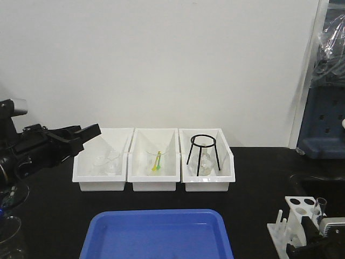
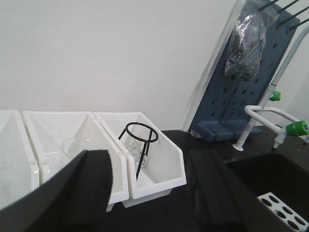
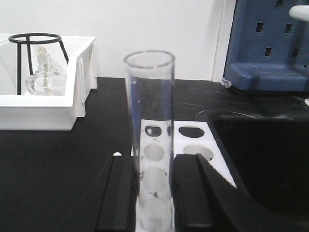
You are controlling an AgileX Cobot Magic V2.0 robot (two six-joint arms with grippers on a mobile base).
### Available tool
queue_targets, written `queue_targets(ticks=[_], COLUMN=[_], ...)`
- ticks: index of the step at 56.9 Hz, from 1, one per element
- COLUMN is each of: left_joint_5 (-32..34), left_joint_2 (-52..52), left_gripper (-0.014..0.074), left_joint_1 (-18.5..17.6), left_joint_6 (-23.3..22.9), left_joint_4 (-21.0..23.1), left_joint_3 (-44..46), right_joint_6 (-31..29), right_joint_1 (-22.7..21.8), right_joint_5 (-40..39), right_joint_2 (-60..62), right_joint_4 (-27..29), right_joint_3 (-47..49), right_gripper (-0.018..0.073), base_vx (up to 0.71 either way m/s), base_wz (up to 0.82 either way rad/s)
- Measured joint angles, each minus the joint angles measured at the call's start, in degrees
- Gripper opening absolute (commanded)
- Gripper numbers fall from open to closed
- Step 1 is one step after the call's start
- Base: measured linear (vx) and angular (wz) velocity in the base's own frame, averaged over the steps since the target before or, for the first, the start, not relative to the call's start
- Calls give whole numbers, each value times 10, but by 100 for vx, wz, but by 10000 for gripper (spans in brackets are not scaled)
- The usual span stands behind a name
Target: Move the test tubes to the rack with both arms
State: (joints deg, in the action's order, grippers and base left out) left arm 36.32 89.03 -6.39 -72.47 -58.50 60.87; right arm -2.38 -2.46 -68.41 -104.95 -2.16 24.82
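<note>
One blue tray (image 1: 156,233) is lying on the black table (image 1: 253,199), with three white bins (image 1: 153,160) sitting in a row behind it. One white rack (image 1: 297,218) is standing at the table's right edge. The right gripper (image 3: 154,203) is clamping one upright test tube (image 3: 150,130) over the rack's holes, while the left gripper (image 1: 81,136) is hovering beside the leftmost bin; it is open.

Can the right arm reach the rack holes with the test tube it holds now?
Probably yes: the right gripper holds the test tube upright directly over the rack, whose holes nearby look open.
</note>
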Motion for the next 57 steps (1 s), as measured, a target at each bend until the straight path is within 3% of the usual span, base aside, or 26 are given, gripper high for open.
queue_targets(ticks=[15, 20, 49, 57], left_joint_5=[0, 0, 0, 0], left_joint_2=[0, 0, 0, 0], left_gripper=[491, 491, 491, 491], left_joint_1=[0, 0, 0, 0], left_joint_6=[0, 0, 0, 0], left_joint_4=[0, 0, 0, 0], left_joint_3=[0, 0, 0, 0], right_joint_6=[-19, -20, -21, -21], right_joint_1=[0, 0, 0, 0], right_joint_5=[-2, -2, 35, 115], right_joint_2=[0, 1, 118, 198], right_joint_4=[-5, -2, 0, -3], right_joint_3=[0, -3, -9, 11], right_gripper=[452, 519, 529, 529], base_vx=[0, 0, 0, 0], base_wz=[0, 0, 0, 0])
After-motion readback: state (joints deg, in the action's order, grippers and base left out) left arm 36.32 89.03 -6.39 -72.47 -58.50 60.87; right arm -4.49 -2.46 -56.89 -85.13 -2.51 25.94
